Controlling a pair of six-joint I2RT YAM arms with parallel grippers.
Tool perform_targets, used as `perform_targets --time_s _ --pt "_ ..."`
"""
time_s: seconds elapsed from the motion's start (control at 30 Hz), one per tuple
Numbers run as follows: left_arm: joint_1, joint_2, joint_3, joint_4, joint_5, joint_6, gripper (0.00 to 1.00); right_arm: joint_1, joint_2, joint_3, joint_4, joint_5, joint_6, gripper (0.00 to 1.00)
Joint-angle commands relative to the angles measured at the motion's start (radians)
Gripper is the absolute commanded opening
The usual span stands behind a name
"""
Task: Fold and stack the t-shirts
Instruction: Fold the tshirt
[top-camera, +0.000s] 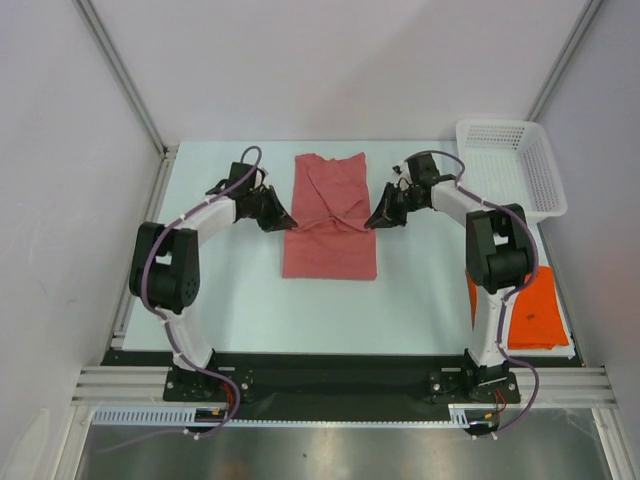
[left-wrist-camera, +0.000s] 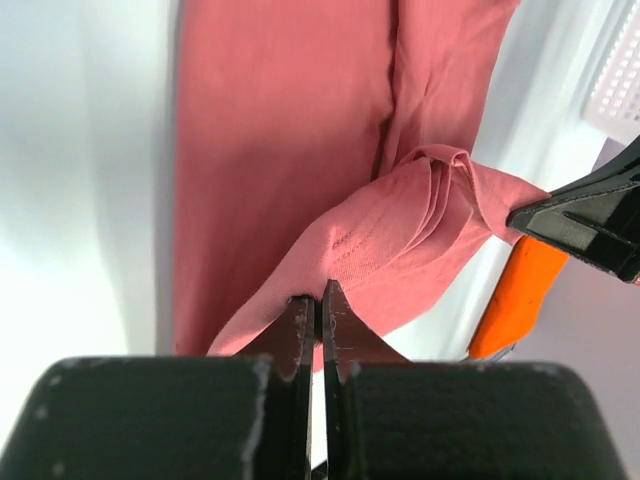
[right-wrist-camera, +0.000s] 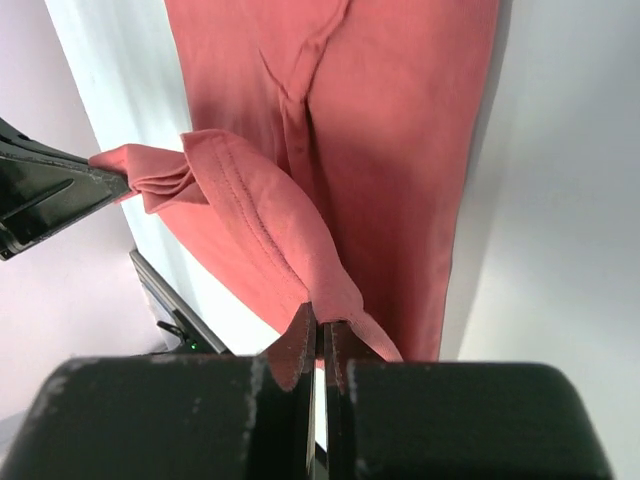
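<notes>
going left to right in the top view, the left gripper (top-camera: 288, 223) sits at the 9 o'clock edge of the pink-red shirt (top-camera: 330, 250), its fingers pressed together on a pinch of the cloth. the shirt lies as a long strip in the middle of the table (top-camera: 420, 290), running from 12 to 6 o'clock. a raised band of fabric is pulled across its middle between the two arms. the right gripper (top-camera: 372, 222) mirrors this at the 3 o'clock edge, likewise closed on the cloth. gripping both side edges at the same height looks meant to hold the fold line straight so one half can be carried over evenly. that is my reading; the crosswise fold is not yet done. the white basket (top-camera: 510, 165) stands at the table's 2 o'clock corner. the orange shirt (top-camera: 535, 310), a flat rectangle, lies at 4 o'clock beside the right arm's base, probably marking the stacking spot.

the wrist views add what the top view blurs. each shows thin jaws shut tight on a stitched hem, with the fabric lifted off the layer below and bunched in pleats near the opposite gripper. the left wrist view also catches the orange shirt at its 4 o'clock. only the top view shows the shirt's whole outline
</notes>
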Motion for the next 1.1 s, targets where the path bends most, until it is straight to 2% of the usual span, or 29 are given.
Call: perform_targets --time_s 0.0,0.27,0.7,0.73,0.77,0.8,0.83,0.87,0.97,1.03,1.07 --pt "0.024 0.047 0.106 -0.027 0.032 0.053 0.0 -0.01 0.056 0.092 -0.059 -0.028 -0.022 0.0" --pt "0.032 0.172 0.205 -0.057 0.083 0.064 0.0 -0.033 0.14 0.193 -0.096 -0.039 -0.036 0.0" --pt "0.045 0.288 0.332 -0.16 0.041 0.108 0.0 -0.056 0.24 0.289 -0.12 -0.097 -0.051 0.0" --pt "0.045 0.299 0.34 -0.174 0.035 0.12 0.02 -0.058 0.247 0.295 -0.123 -0.099 -0.051 0.0" --pt "0.045 0.304 0.349 -0.181 0.014 0.128 0.07 -0.06 0.261 0.299 -0.125 -0.099 -0.05 0.0" --pt "0.047 0.305 0.376 -0.197 -0.015 0.139 0.12 -0.064 0.27 0.312 -0.125 -0.096 -0.05 0.13" --pt "0.047 0.301 0.393 -0.241 -0.058 0.171 0.25 -0.069 0.281 0.353 -0.133 -0.085 -0.056 0.23" --pt "0.047 0.263 0.402 -0.255 -0.157 0.188 0.28 -0.082 0.287 0.383 -0.162 -0.068 -0.062 0.29" --pt "0.045 0.128 0.372 -0.237 -0.247 0.24 0.43 -0.092 0.295 0.526 -0.29 0.005 -0.131 0.45" --pt "0.042 0.081 0.34 -0.217 -0.194 0.26 0.47 -0.086 0.253 0.552 -0.37 0.082 -0.191 0.51" --pt "0.039 0.068 0.324 -0.2 -0.152 0.261 0.46 -0.073 0.222 0.505 -0.369 0.088 -0.197 0.52"
